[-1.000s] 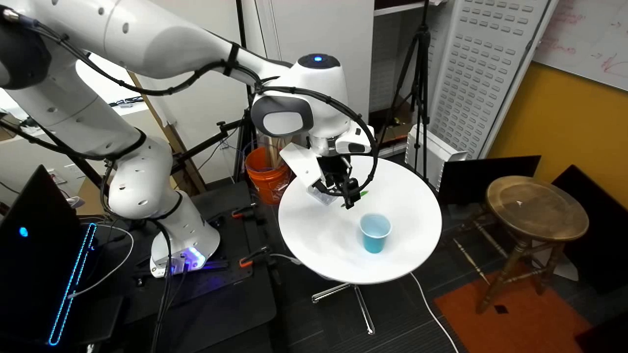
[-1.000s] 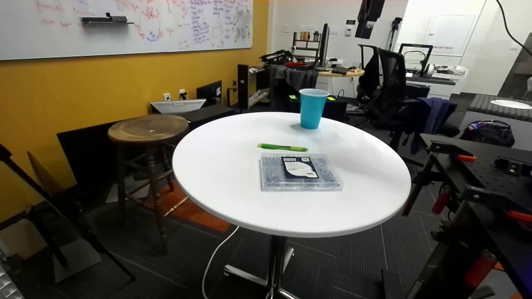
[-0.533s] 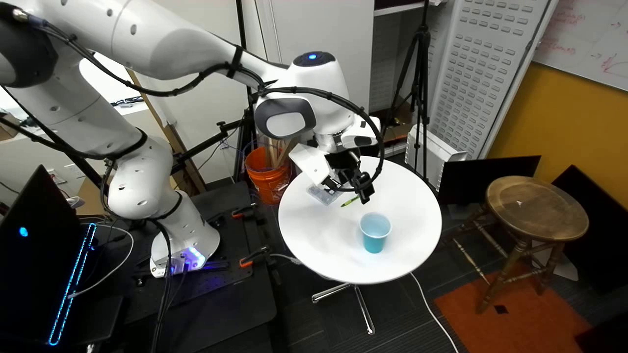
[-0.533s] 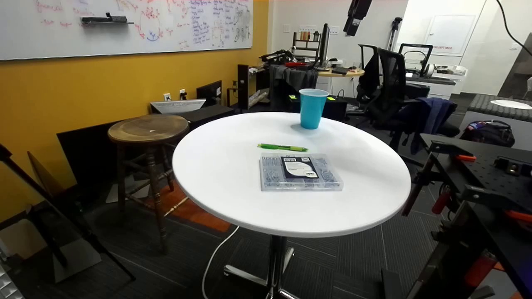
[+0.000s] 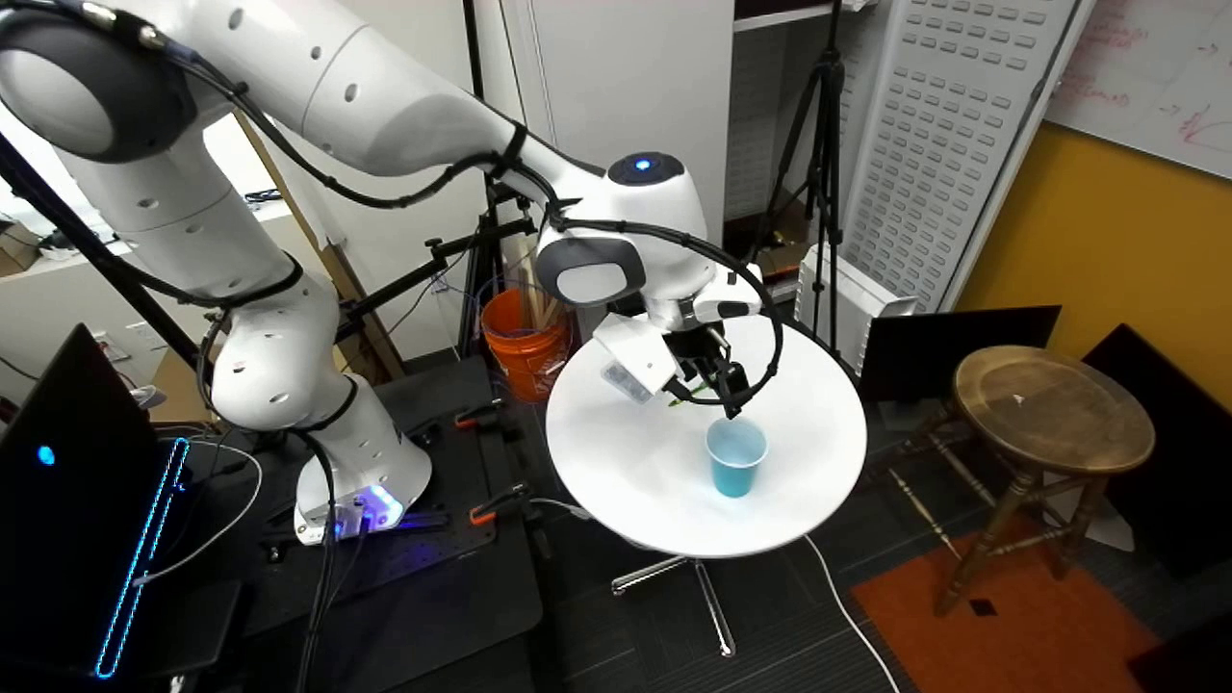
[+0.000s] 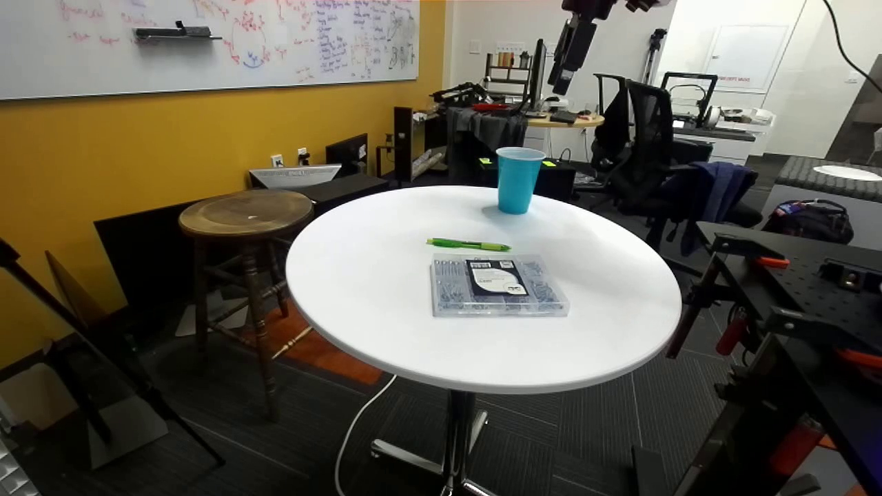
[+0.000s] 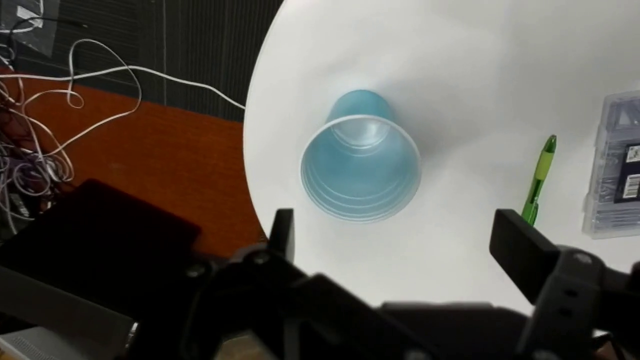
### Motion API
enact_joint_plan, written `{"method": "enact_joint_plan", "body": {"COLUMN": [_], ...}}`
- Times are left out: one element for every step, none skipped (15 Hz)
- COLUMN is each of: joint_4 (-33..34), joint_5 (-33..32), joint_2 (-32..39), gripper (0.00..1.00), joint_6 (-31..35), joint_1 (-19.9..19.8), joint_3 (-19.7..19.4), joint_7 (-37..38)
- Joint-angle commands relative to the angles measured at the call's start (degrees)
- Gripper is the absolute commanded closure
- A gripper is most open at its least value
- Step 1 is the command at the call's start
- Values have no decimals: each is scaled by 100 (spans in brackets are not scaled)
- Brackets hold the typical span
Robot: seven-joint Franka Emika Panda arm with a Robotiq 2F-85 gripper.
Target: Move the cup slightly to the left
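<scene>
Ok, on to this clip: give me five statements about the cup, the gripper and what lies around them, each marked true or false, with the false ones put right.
1. The cup stands upright on the round white table. True.
2. The gripper is open. True.
3. The gripper touches the cup. False: in an exterior view it hangs higher than the cup, apart from it.
4. The green pen lies between the cup and the clear plastic case. True.
5. The orange bucket stands on the table. False: that bucket is off the table, beyond the table's edge.
</scene>
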Motion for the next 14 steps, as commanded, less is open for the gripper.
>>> {"method": "enact_joint_plan", "body": {"joint_4": [308, 366, 425, 516, 591, 672, 764, 850, 954, 1047, 1145, 1234, 1330, 1411], "joint_5": [527, 619, 637, 622, 571, 515, 504, 445, 429, 431, 413, 422, 400, 373], "joint_2": [455, 553, 662, 788, 901, 1015, 1131, 1241, 1359, 1457, 1571, 1670, 1775, 1858], "gripper": [0, 0, 0, 0, 0, 0, 0, 0, 0, 0, 0, 0, 0, 0], "joint_6": [-165, -198, -173, -211, -203, -185, -208, -184, -200, -231, -230, -243, -275, -316], "joint_1": [-219, -265, -320, -374, -420, -464, -515, -548, -585, -626, -651, -693, -710, -733], "joint_3": [228, 280, 327, 379, 424, 475, 538, 593, 666, 740, 808, 888, 950, 1002], "joint_7": [-646, -763, -842, -904, -902, -914, -978, -980, -1017, -1067, -1081, -1128, -1116, -1117]}}
